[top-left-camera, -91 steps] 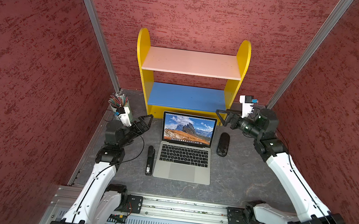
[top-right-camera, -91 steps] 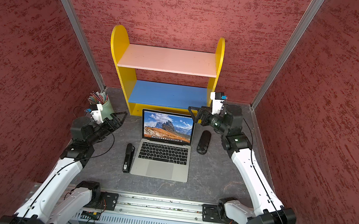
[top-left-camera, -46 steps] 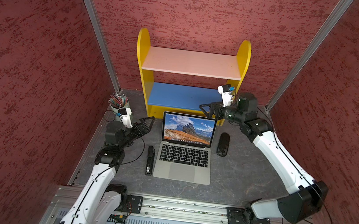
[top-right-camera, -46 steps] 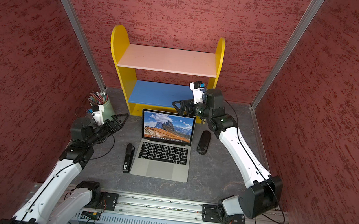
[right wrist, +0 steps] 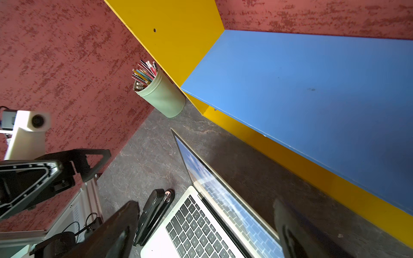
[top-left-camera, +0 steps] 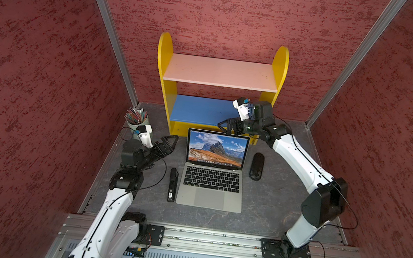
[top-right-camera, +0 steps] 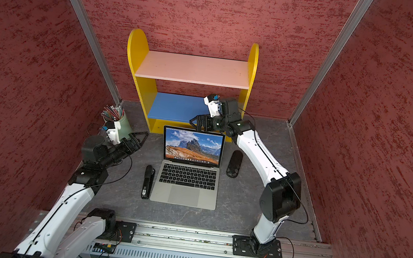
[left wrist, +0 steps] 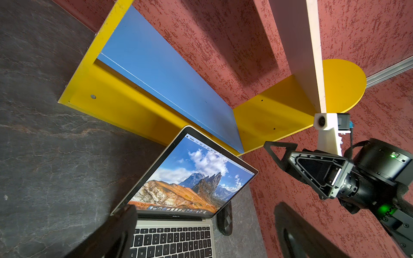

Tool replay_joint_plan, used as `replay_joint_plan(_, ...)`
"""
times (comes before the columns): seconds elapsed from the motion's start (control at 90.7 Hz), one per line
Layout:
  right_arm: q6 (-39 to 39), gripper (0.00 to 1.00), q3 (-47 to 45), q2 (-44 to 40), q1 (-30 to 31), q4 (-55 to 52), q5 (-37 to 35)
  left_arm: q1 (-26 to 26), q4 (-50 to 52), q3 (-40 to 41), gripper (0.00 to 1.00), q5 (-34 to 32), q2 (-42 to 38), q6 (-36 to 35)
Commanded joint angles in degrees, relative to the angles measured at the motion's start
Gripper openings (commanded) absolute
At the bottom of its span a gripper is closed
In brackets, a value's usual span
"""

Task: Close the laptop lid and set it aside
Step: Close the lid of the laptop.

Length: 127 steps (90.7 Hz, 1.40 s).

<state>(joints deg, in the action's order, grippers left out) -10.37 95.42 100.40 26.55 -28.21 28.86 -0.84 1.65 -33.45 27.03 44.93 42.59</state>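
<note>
**Right arm is arriving at the lid**

The right gripper (top-left-camera: 224, 127), jaws wide and empty, is now hanging just behind the top edge of the laptop lid (top-left-camera: 216, 148), having swung in from the side, so closing looks near. The left gripper (top-left-camera: 171, 141) is waiting beside it, also wide. The laptop (top-left-camera: 210, 191), thin matte silver with a glossy flat screen, is sitting open before the shelf (top-left-camera: 164, 64).

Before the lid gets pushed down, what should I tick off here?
1. The laptop lid stands open, screen lit: ok.
2. The right gripper is open, empty, near the lid's top edge, apart from it: ok.
3. The left gripper is open, empty, clear of the laptop: ok.
4. The keyboard has nothing on it: ok.
5. The stapler lies close along the laptop; touching it: cannot tell.
</note>
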Motion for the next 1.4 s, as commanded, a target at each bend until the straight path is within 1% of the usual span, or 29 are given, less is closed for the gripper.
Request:
replay_joint_plan(0.0,1.3,0.98,2.8,1.0,0.4,-1.6,-0.3,-0.4,-0.2,-0.9,1.00,0.8,-0.9,-1.5)
replay_joint_plan(0.253,2.5,0.98,6.0,4.6,0.5,-4.8,0.1,-0.4,0.0,-0.9,1.00,0.8,-0.7,-1.8)
replay_joint_plan(0.441,3.7,0.99,6.4,5.3,0.6,-6.3,0.5,-0.5,0.2,-0.9,1.00,0.8,-1.1,-1.8)
replay_joint_plan(0.727,5.7,0.99,9.0,8.2,0.7,-9.4,2.6,-0.6,0.0,-0.8,1.00,0.8,-0.6,-1.8)
replay_joint_plan(1.091,9.8,0.98,15.9,14.8,0.9,-14.5,3.7,-1.1,-0.2,-0.9,1.00,0.6,-0.2,-1.8)
replay_joint_plan(1.389,13.3,0.98,18.2,16.9,2.1,-18.1,6.7,-1.1,-0.3,-0.9,1.00,0.6,0.3,-1.9)
